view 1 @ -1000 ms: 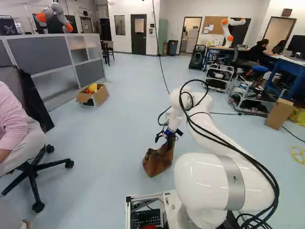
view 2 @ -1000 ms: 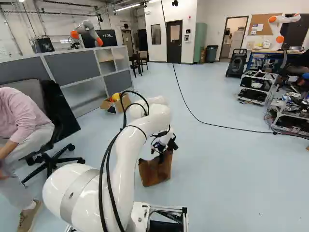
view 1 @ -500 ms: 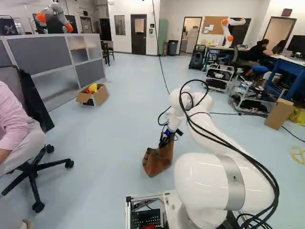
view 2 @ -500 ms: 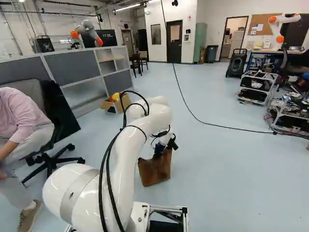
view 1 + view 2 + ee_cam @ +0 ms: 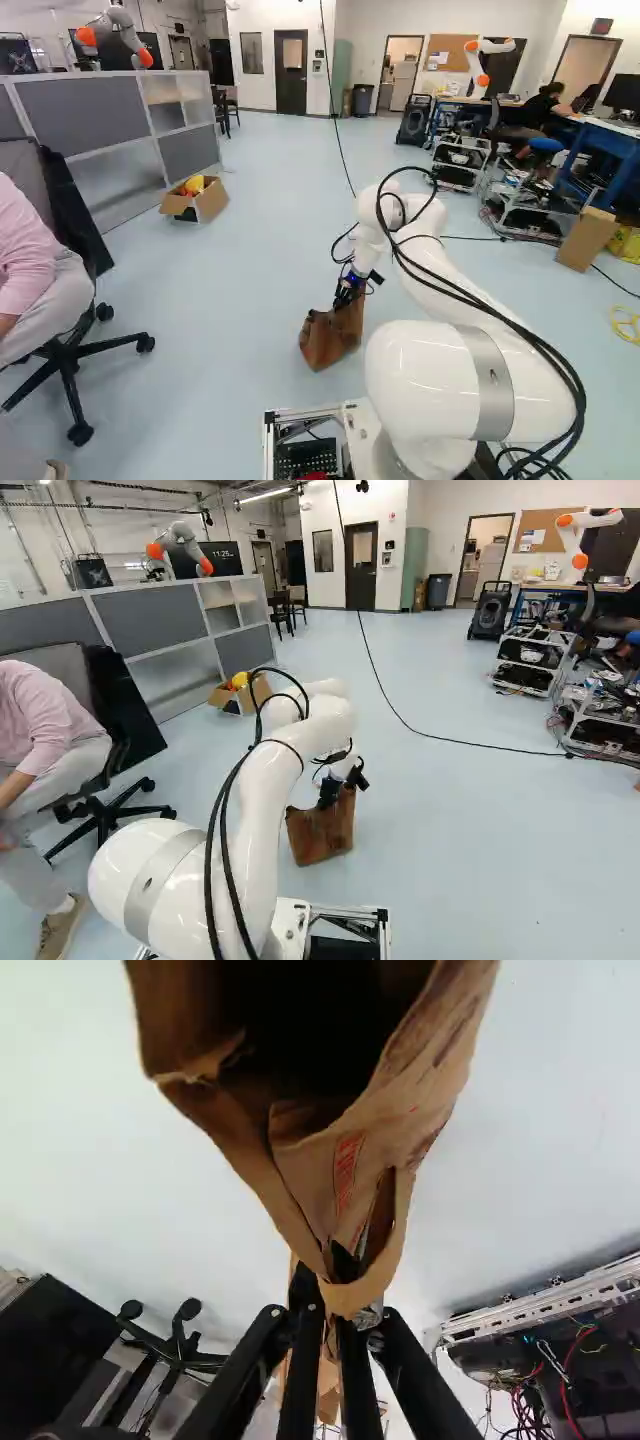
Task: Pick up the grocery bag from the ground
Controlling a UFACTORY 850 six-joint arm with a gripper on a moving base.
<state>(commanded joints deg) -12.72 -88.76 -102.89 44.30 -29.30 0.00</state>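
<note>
Well, the gripper [image 5: 346, 296] was closed on the brown paper grocery bag [image 5: 330, 340], in front of the base, out on the pale floor [image 5: 250, 290] and well in from its far edge. In the wrist view the two fingers of the gripper [image 5: 325, 1315] pinched a gathered fold of the bag's rim between them, with a loop of brown paper bulging just ahead of the fingertips. Beyond that fold the bag's dark mouth gaped wide, and a patch of red print showed on its paper. The bag leaned a little in both base views; its bottom rested on the floor. The white arm [image 5: 300, 750] reached out and down to it from the base. On the floor by the foot of the grey partition [image 5: 110, 115] sat an open cardboard box [image 5: 210, 203] with something yellow in it, and an office chair [image 5: 75, 345] stood nearer, at the left of the left base view. Black cable [image 5: 390, 705] ran across the floor towards the wheeled racks [image 5: 528, 662] at the right of the right base view. Another robot [image 5: 125, 38] rose beyond the partition.
</note>
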